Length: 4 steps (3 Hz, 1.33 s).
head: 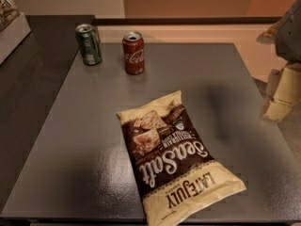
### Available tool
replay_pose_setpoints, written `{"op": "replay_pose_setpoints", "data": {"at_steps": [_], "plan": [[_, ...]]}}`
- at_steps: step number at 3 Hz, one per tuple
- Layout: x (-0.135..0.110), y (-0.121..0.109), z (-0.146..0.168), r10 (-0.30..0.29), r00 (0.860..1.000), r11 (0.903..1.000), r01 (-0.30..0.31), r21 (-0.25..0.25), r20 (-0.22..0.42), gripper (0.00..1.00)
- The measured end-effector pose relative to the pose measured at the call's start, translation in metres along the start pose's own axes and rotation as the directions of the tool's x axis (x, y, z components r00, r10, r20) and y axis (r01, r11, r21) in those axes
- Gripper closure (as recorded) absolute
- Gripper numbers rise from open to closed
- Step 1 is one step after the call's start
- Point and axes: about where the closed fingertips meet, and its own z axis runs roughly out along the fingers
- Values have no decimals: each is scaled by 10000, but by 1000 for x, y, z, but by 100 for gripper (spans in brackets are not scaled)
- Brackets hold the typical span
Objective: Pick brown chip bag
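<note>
My hand (pixel 284 94) hangs at the right edge, beyond the counter (pixel 70 140); it is wide open. The brown chip bag (pixel 176 157) lies flat near the counter's front. A green can (pixel 88 44) and a red can (pixel 133 52) stand upright at the back, well apart from the bag.

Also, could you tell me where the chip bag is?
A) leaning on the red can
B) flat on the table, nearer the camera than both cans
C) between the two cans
B: the chip bag lies flat on the table, in front of the green can and red can, touching neither; the claw is at the right edge, off the bag.
</note>
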Motion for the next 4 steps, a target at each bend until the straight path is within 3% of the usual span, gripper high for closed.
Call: {"op": "replay_pose_setpoints", "data": {"at_steps": [2, 3, 4], "plan": [[-1, -2, 0, 47, 9999, 10000, -47, -26, -117, 0], [-7, 0, 9, 413, 9991, 9946, -406, -950, 56, 0], [-18, 15, 23, 1018, 9948, 9754, -994, -1968, 24, 0]]}}
